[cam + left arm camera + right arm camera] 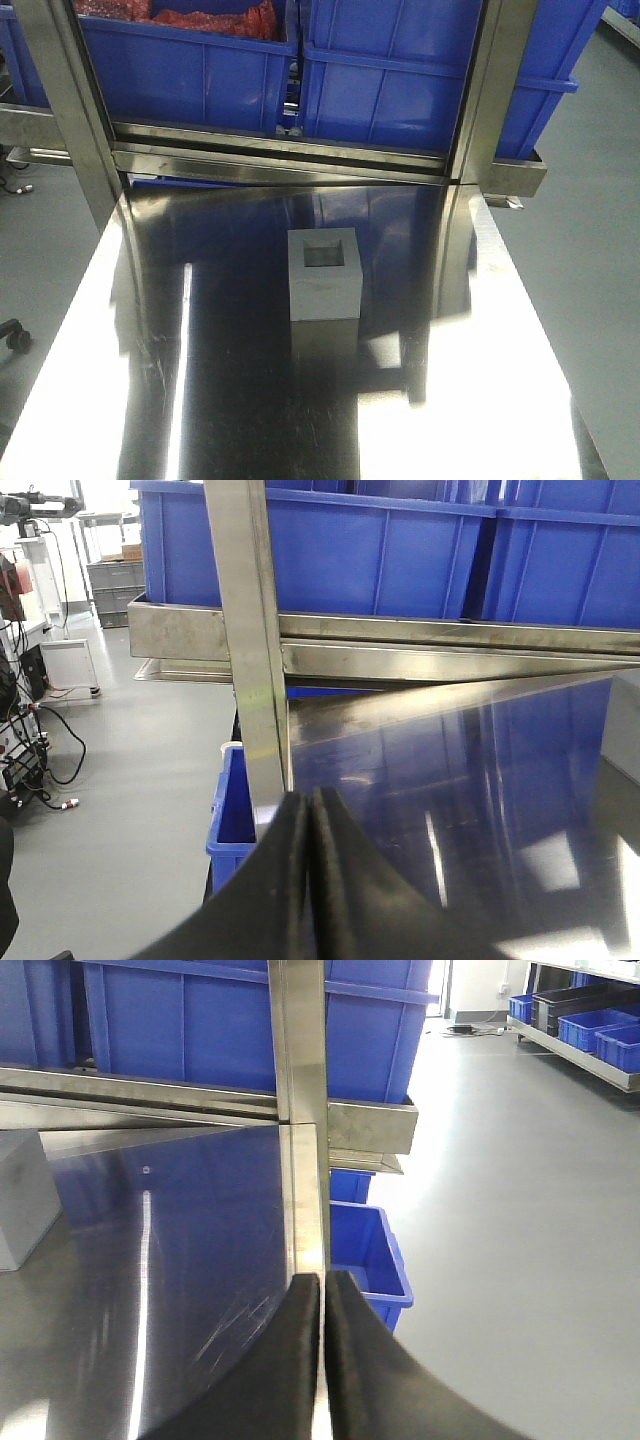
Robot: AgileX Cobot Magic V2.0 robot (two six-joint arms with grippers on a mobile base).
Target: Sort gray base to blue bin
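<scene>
The base (pixel 324 280) stands centred on the table (pixel 200 400), before a rack (pixel 280 160) bearing a left bin (pixel 190 75) and a right bin (pixel 400 90).

Overhead light hits the polished steel table (pixel 230 420) hard: in the front view white glare burns out its near corners and runs in streaks down the left side, while the middle darkly mirrors the blue bins (pixel 180 70). The gray base (pixel 324 275) is evenly lit, with a dim reflection before it. The picture is slightly soft and grainy. In the wrist views the left gripper (pixel 312 805) and right gripper (pixel 323 1285) are black and blurred, and the floor (pixel 520 1210) is washed pale
</scene>
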